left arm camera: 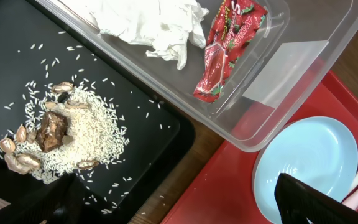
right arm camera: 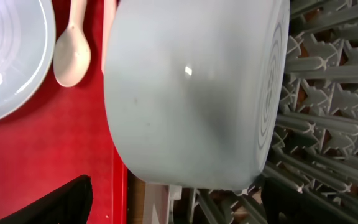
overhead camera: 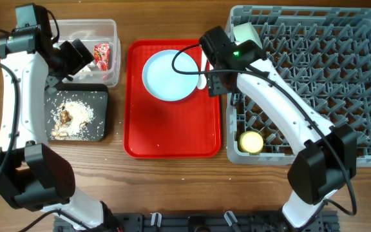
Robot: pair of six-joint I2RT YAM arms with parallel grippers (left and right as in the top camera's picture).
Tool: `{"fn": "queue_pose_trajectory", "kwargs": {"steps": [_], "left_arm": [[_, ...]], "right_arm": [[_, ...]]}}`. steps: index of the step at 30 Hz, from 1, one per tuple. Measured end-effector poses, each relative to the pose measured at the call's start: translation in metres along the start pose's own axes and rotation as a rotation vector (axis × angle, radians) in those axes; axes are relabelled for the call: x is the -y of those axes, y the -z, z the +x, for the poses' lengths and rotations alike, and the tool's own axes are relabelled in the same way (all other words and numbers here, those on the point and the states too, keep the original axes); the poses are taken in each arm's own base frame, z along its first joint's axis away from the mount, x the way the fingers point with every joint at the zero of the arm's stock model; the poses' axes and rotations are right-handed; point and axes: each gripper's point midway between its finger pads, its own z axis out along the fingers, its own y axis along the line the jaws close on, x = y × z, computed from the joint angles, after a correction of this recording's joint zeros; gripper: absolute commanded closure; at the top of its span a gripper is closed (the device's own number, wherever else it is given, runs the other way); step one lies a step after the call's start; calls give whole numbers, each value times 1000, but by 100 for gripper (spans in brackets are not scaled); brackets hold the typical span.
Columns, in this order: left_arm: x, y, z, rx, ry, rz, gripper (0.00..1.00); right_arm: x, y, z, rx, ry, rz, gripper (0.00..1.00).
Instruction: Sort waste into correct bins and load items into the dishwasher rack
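Left jaws (overhead camera: 81,57): released, spread wide with nothing between them. I hung over the two bins, where either was in reach.
Clear tub (left arm camera: 309,37): far left on the tabletop (overhead camera: 172,177). It took the dry rubbish: the crumpled napkin (left arm camera: 148,22) and, just beside it, the red wrapper (left arm camera: 225,50).
Black tray (overhead camera: 100,98): right against the tub's near side. It took the food waste, with rice (left arm camera: 98,134) heaped around brown scraps (left arm camera: 51,130) and loose grains scattered about.
Red tray (overhead camera: 172,129): between the bins and the rack, serving as a staging place. The plate (overhead camera: 171,76) lay flat on it, the spoon (right arm camera: 72,53) just off its right edge. Neither was loaded yet.
Right jaws (right arm camera: 176,186): spread wide to either side of the bowl (right arm camera: 191,93). I could not tell whether they pinched it or stood free.
Bowl: tipped on its side at the rack's far left corner, base toward the pegs, which I judged was so that it would stand between them.
Rack (overhead camera: 321,77): on the right. The yellow cup (overhead camera: 250,142) sat in its near left corner.
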Motion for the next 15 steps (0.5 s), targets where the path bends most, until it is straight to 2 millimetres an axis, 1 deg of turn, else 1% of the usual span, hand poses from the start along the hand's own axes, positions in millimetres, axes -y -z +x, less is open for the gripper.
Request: {"fn": "queue_pose_trajectory", "kwargs": {"steps": [5,8,10,11,15], "left_arm": [[0,0,0,0,0,0,0],[0,0,0,0,0,0,0],[0,0,0,0,0,0,0],[0,0,0,0,0,0,0],[0,0,0,0,0,0,0]], "right_arm": [[-2,-1,-19,70,30,-21,12],[-5,0,-29,109,88,-30,20],[-6,0,-32,124,129,-32,26],[-6,1,-34,131,150,-32,28],[-2,1,-35,138,200,-3,29]]}}
